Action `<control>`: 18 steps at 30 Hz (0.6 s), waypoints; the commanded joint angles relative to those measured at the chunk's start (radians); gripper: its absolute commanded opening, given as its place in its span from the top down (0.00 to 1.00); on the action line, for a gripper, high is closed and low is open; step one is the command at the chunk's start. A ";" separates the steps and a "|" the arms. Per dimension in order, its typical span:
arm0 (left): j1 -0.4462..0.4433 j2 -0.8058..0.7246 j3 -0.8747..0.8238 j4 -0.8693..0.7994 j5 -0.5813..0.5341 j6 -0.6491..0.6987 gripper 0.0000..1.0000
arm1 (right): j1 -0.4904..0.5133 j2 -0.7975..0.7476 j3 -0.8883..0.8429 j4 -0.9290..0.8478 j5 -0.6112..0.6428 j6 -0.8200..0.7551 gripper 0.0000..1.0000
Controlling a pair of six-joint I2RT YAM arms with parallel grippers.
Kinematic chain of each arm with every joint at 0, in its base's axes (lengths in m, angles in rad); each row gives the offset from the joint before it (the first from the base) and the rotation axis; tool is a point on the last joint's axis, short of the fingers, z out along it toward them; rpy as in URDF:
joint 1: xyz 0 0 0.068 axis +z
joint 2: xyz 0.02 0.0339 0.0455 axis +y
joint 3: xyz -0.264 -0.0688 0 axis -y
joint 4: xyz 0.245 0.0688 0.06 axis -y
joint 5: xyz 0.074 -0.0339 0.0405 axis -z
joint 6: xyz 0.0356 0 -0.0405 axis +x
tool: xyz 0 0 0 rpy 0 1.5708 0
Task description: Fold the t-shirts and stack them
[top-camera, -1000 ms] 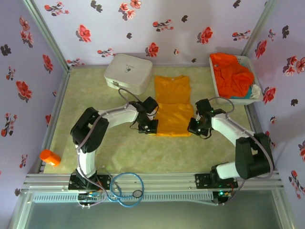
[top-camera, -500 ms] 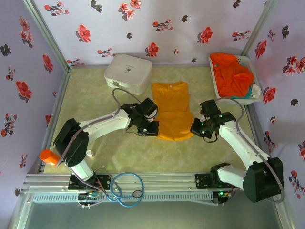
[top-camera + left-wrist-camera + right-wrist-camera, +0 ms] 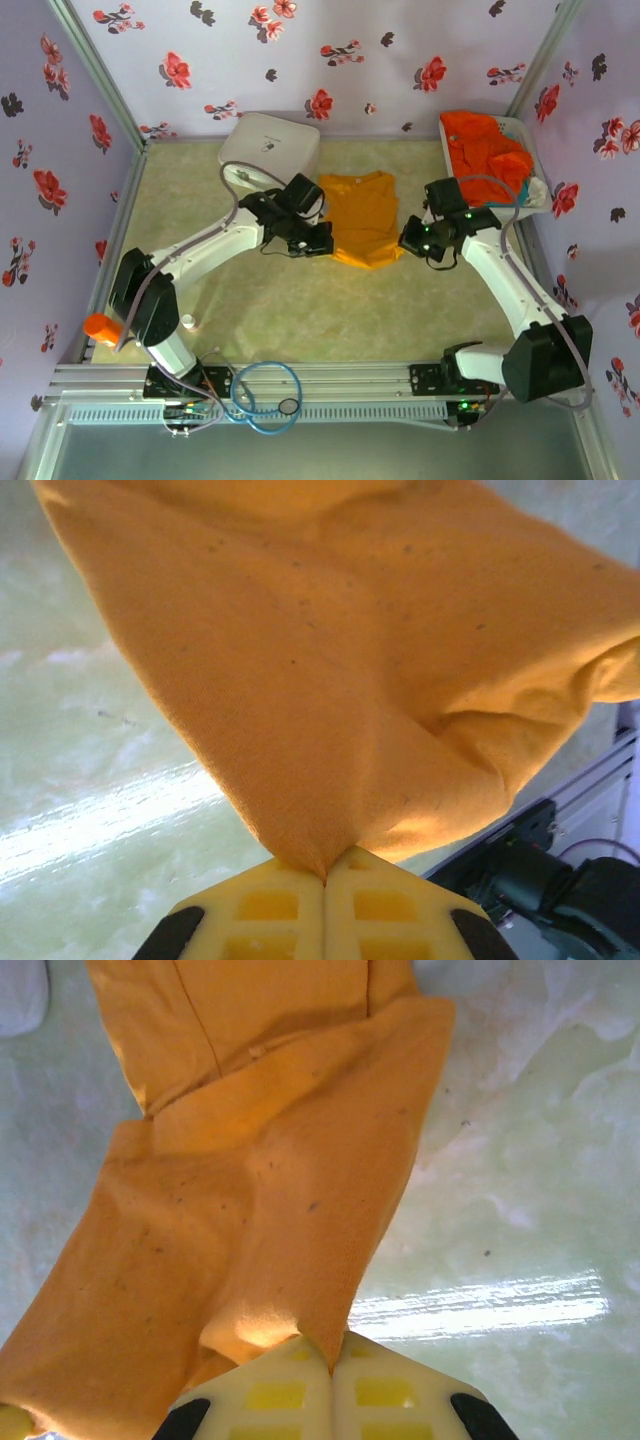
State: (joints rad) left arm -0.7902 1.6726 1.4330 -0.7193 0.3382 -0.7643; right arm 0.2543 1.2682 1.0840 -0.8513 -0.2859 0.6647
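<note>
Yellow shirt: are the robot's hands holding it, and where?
Yes: the left gripper and right gripper each pinch a near bottom corner of the yellow shirt.

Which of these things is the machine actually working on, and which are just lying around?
In the job: yellow-orange t-shirt.
Lying about: white case; small orange cylinder; red-orange t-shirt, heaped in the white bin.

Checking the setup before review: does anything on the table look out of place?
A small orange cylinder lies at the left near edge of the table, far from the folding. The red-orange t-shirt is heaped untidily in its white bin.
</note>
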 commanded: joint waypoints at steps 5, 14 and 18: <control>0.077 0.060 0.094 -0.035 0.056 0.026 1.00 | -0.066 0.104 0.116 0.013 -0.070 -0.020 1.00; 0.141 0.127 0.197 -0.046 0.098 0.041 1.00 | -0.098 0.193 0.216 0.027 -0.094 -0.030 1.00; 0.162 0.157 0.235 -0.050 0.103 0.041 1.00 | -0.106 0.236 0.261 0.025 -0.097 -0.031 1.00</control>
State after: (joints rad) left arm -0.6437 1.8069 1.6199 -0.7425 0.4145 -0.7490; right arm 0.1612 1.4784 1.2987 -0.8356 -0.3698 0.6540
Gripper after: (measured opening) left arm 0.040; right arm 0.042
